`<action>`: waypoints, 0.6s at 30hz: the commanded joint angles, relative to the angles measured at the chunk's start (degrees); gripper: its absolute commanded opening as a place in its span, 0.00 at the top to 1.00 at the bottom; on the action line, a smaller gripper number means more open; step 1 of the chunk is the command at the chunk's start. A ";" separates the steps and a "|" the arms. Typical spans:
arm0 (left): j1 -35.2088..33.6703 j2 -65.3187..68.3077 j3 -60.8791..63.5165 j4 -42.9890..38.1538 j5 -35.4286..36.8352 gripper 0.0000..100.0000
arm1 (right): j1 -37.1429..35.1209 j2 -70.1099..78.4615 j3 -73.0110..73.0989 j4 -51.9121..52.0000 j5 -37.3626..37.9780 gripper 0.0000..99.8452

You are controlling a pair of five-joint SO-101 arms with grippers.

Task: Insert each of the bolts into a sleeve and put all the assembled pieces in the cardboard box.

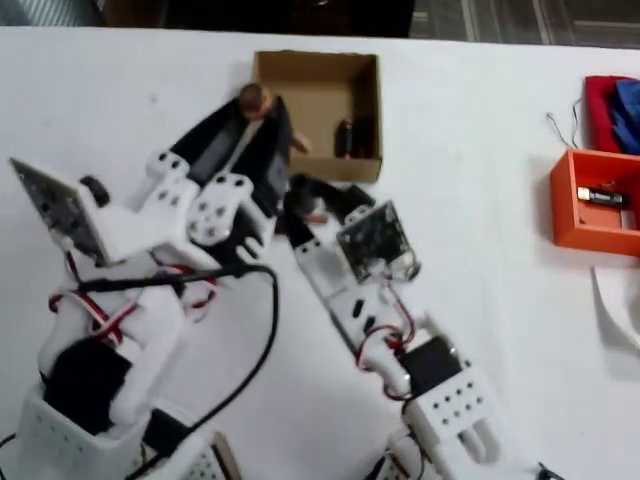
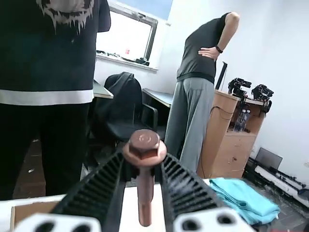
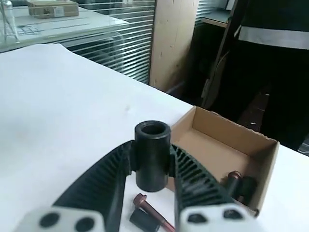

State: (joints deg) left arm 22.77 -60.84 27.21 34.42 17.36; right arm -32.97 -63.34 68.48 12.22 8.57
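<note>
Currently my left claw (image 2: 143, 166) grips the bolt (image 2: 144, 145) crosswise, head out to one side, by the cardboard box (image 1: 320, 100), while my right claw (image 3: 151, 166) just beside it clamps the sleeve (image 3: 152, 145), bore facing outward

- bolt (image 2: 144, 193): copper, glossy.
- sleeve (image 3: 152, 154): plain black.
- cardboard box (image 1: 318, 70): plain brown.
- surface (image 1: 480, 120): white.
- left claw (image 2: 144, 162), right claw (image 3: 151, 152): black ribbed fingers (image 2: 96, 186), white bodies.
- tray (image 1: 570, 215), well right of the cardboard box: orange.
- cable (image 1: 268, 330): black.
</note>
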 commanded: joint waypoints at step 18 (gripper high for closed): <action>1.32 6.15 -0.92 0.44 -0.26 0.97 | 2.24 -10.15 -4.75 1.71 -0.53 0.98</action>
State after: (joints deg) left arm 23.30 -54.68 27.21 36.53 17.36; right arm -31.47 -71.78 66.46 13.89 8.57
